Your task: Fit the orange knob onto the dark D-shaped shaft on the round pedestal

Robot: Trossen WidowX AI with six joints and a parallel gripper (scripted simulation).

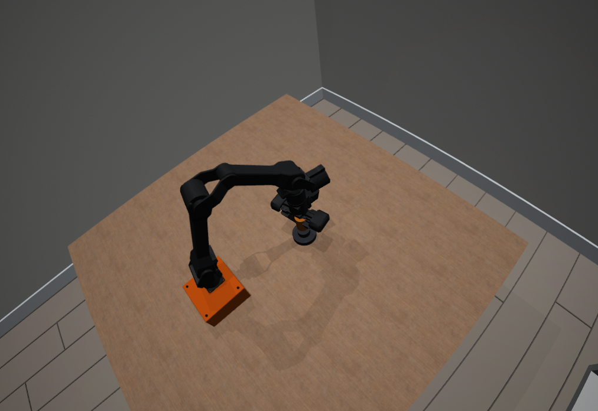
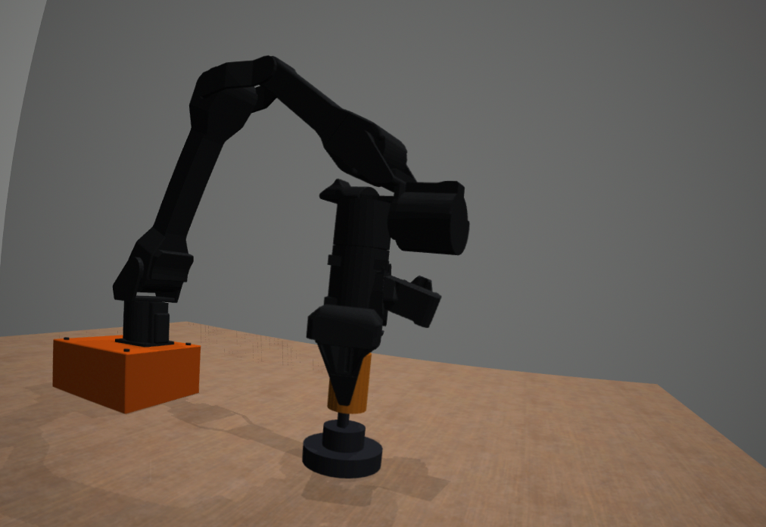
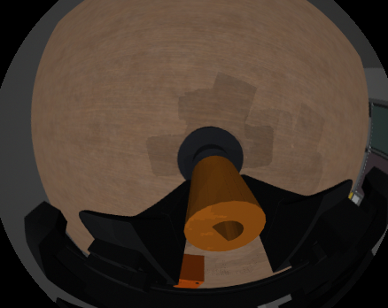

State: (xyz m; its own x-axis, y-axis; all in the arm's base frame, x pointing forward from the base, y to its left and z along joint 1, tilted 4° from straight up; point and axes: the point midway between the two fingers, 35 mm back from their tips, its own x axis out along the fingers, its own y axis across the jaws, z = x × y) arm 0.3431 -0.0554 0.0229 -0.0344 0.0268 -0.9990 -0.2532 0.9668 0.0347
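Observation:
The orange knob is upright, leaning slightly, between the fingers of my gripper, which is shut on it. The D-shaped hole shows in the knob's top in the wrist view. The round dark pedestal stands right below the knob. A short length of the dark shaft shows between the knob's underside and the pedestal's raised hub, so the knob is not down on the hub. The shaft's top and its flat side are hidden.
The arm's orange base block stands on the wooden table, left of the pedestal in the top and exterior views. The arm arches from it over to the knob. Arm shadows lie around the pedestal.

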